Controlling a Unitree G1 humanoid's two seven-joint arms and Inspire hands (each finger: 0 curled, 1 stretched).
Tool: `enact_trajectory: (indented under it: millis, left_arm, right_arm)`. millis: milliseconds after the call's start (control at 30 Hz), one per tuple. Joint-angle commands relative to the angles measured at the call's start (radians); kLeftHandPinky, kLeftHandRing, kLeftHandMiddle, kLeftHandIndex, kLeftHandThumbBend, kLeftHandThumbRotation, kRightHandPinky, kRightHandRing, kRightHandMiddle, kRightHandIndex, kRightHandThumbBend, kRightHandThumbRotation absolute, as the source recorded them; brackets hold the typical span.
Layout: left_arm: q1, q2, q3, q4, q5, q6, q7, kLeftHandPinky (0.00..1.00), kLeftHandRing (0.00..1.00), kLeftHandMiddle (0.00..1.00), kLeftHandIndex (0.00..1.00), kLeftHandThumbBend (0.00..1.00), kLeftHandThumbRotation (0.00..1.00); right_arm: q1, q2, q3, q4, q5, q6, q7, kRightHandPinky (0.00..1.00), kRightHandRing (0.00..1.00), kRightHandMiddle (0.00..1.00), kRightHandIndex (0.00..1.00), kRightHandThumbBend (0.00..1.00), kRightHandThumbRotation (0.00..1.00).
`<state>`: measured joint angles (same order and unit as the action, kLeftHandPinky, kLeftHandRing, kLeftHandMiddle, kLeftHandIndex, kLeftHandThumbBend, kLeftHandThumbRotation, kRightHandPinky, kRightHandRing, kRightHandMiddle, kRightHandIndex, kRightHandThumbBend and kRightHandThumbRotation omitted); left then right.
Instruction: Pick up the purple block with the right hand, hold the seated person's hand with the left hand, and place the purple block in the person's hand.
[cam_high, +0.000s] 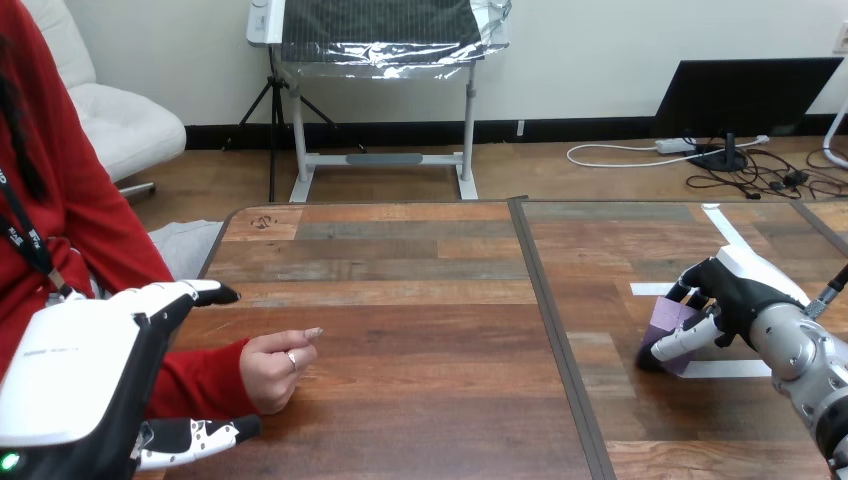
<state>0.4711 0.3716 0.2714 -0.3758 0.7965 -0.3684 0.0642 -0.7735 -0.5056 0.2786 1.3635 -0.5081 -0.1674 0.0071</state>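
Over at the right of the frame, curled fingers (690, 340) close round the purple block (662, 322), pinching it between fingers above and thumb below. They belong to the right hand (745, 295), whose silver forearm comes in from the lower right corner. The block sits low at the wooden table (420, 330), just beside a white tape strip (745, 368); whether it is resting on the wood cannot be told. At the lower left, the left hand (70, 380) has its fingers straight and spread wide, holding nothing. The person's hand (275, 365) lies loosely closed on the table just right of it, with the red sleeve (200, 380) running between finger and thumb.
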Motion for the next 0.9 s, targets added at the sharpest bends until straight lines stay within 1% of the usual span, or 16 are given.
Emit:
enact_trajectory:
  millis: [0,100,200,300,400,467,600,700,767,833,867]
  left_arm:
    - [-0.071,0.047,-0.022,0.032,0.002,0.008,-0.007,0.61,0.72,0.74,0.71,1.00,0.23]
    - [-0.081,0.061,-0.029,0.041,0.004,0.029,-0.028,0.62,0.72,0.74,0.71,1.00,0.22]
    - [-0.094,0.073,-0.035,0.060,0.002,0.031,-0.024,0.62,0.72,0.74,0.71,1.00,0.20]
    - [-0.105,0.087,-0.042,0.090,0.016,0.027,-0.005,0.62,0.72,0.74,0.70,1.00,0.19]
    - [-0.118,0.100,-0.051,0.116,0.017,0.033,-0.010,0.63,0.72,0.74,0.70,1.00,0.18]
    - [-0.121,0.106,-0.056,0.115,0.024,0.056,-0.036,0.64,0.72,0.74,0.71,1.00,0.17]
    - [-0.132,0.121,-0.069,0.127,0.044,0.084,-0.052,0.67,0.74,0.76,0.73,1.00,0.18]
    - [-0.149,0.129,-0.078,0.165,0.036,0.069,-0.022,0.67,0.74,0.76,0.73,1.00,0.17]
    - [-0.156,0.134,-0.087,0.163,0.061,0.098,-0.036,0.67,0.74,0.76,0.73,1.00,0.17]
    - [-0.164,0.138,-0.094,0.172,0.069,0.112,-0.039,0.68,0.75,0.76,0.74,1.00,0.19]
    - [-0.169,0.140,-0.097,0.180,0.067,0.114,-0.036,0.68,0.75,0.76,0.74,1.00,0.18]
  right_arm:
    - [-0.071,-0.005,-0.011,-0.018,0.007,-0.022,-0.029,0.47,0.51,0.54,0.54,0.75,0.00]
    - [-0.071,-0.005,-0.014,-0.017,0.009,-0.021,-0.029,0.47,0.51,0.54,0.54,0.75,0.00]
    - [-0.070,-0.005,-0.015,-0.017,0.010,-0.024,-0.028,0.47,0.51,0.54,0.54,0.75,0.00]
    - [-0.069,-0.006,-0.014,-0.017,0.009,-0.025,-0.028,0.47,0.51,0.54,0.54,0.75,0.00]
    - [-0.070,-0.004,-0.017,-0.018,0.012,-0.022,-0.027,0.48,0.51,0.54,0.54,0.75,0.00]
    - [-0.070,-0.004,-0.015,-0.018,0.010,-0.022,-0.028,0.48,0.51,0.54,0.54,0.75,0.00]
    - [-0.070,-0.002,-0.017,-0.018,0.012,-0.018,-0.025,0.48,0.51,0.54,0.54,0.74,0.00]
    - [-0.069,-0.002,-0.020,-0.017,0.014,-0.019,-0.027,0.49,0.51,0.55,0.55,0.75,0.00]
    - [-0.068,-0.001,-0.019,-0.017,0.013,-0.018,-0.028,0.49,0.52,0.55,0.55,0.75,0.00]
    - [-0.068,-0.001,-0.021,-0.018,0.014,-0.018,-0.026,0.49,0.51,0.55,0.55,0.75,0.00]
    - [-0.068,0.000,-0.023,-0.018,0.016,-0.019,-0.024,0.49,0.51,0.55,0.55,0.75,0.00]
